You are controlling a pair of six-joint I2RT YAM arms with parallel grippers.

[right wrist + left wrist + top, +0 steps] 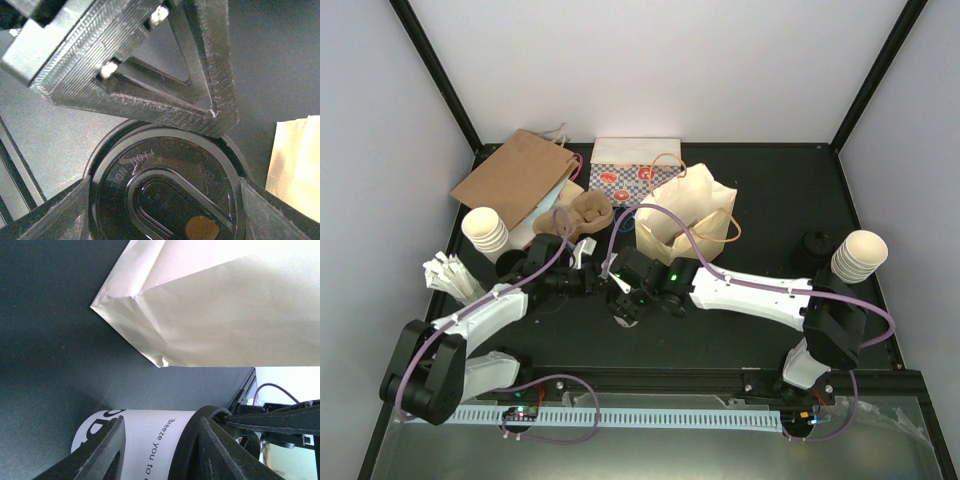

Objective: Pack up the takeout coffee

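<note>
The takeout coffee [150, 445] stands upright on the black table, a cream-white cup with black print and a black lid [150, 200]. From above, my right gripper [166, 184] is shut on it, one finger against each side of the lid rim. My left gripper [162, 422] is turned on its side next to the cup. Its two fingers stand apart, one above the other, along the cup's wall. The upper finger [200, 107] touches the lid rim, and the cup is not clamped between them. From above, both grippers [620, 292] meet at mid-table and hide most of the cup.
An open cream paper bag [685, 215] stands just behind the grippers. Further back lie a flat brown bag [515, 175], a patterned bag [635, 170] and a cardboard cup carrier [585, 215]. Stacks of lidless cups [485, 230] [860, 255] stand left and right.
</note>
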